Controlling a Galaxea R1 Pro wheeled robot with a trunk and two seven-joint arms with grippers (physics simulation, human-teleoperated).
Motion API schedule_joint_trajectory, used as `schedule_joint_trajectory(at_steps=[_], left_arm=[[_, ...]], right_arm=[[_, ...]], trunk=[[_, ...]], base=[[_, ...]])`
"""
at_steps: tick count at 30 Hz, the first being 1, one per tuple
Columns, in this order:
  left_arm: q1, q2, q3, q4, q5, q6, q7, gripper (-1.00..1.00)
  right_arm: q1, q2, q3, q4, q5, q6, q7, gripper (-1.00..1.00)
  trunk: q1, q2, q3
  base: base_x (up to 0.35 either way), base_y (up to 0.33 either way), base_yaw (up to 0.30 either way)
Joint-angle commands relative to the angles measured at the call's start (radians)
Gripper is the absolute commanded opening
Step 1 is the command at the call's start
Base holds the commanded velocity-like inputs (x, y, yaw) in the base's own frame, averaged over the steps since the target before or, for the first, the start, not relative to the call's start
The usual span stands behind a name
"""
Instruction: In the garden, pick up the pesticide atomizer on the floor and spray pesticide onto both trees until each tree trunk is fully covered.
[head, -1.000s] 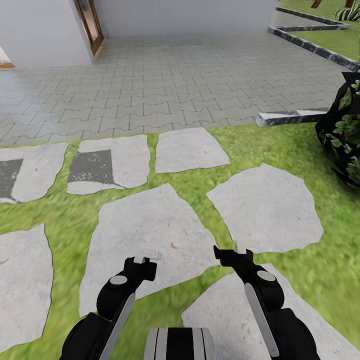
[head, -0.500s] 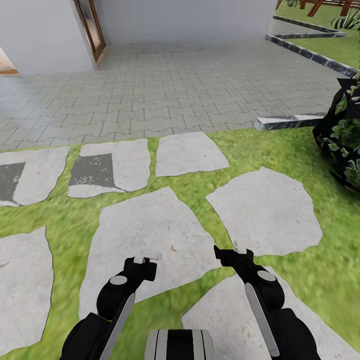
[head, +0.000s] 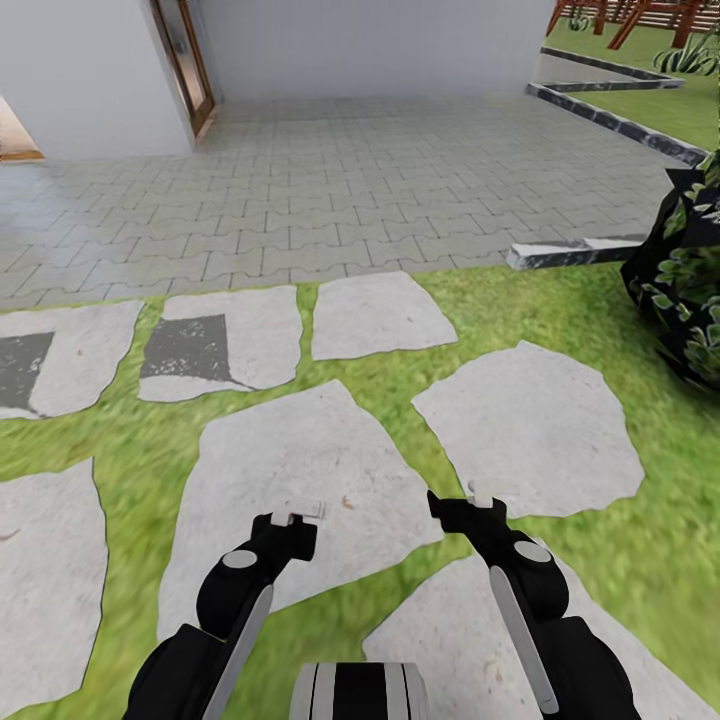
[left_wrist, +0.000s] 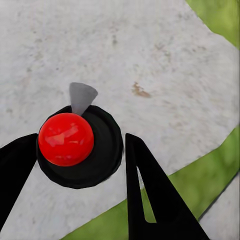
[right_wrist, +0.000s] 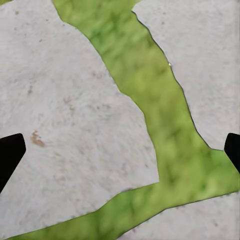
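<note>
Grass (head: 560, 300) and flat paving stones (head: 300, 470) lie below us; our left gripper (left_wrist: 82, 150) is closed around the black atomizer (left_wrist: 80, 145) with its red ball, our right gripper (right_wrist: 120, 150) spread wide, holding nothing.

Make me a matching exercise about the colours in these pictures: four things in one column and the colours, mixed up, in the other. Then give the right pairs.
Things:
1. shiny ball in the left wrist view
2. door frame by the white wall
3. bush at the right edge of the head view
4. grass between the stepping stones

Colours:
A. green
B. red
C. brown
D. nearly black, with some green leaves

Right pairs: 1-B, 2-C, 3-D, 4-A
</note>
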Motion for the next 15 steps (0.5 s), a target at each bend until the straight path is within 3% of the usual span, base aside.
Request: schedule_joint_trajectory(at_steps=[1, 15], left_arm=[[-0.001, -0.001, -0.001, -0.001, 0.007, 0.004, 0.008, -1.0], [0.0, -0.004, -0.002, -0.001, 0.007, 0.004, 0.007, -1.0]], right_arm=[[-0.001, 0.0, 0.002, -0.001, -0.011, 0.004, -0.01, 1.0], [-0.001, 0.0, 0.003, -0.001, -0.011, 0.004, -0.01, 1.0]], trunk=[[0.0, 0.0, 0.001], [0.0, 0.0, 0.024]], base=[[0.0, 0.0, 0.0], [0.0, 0.0, 0.017]])
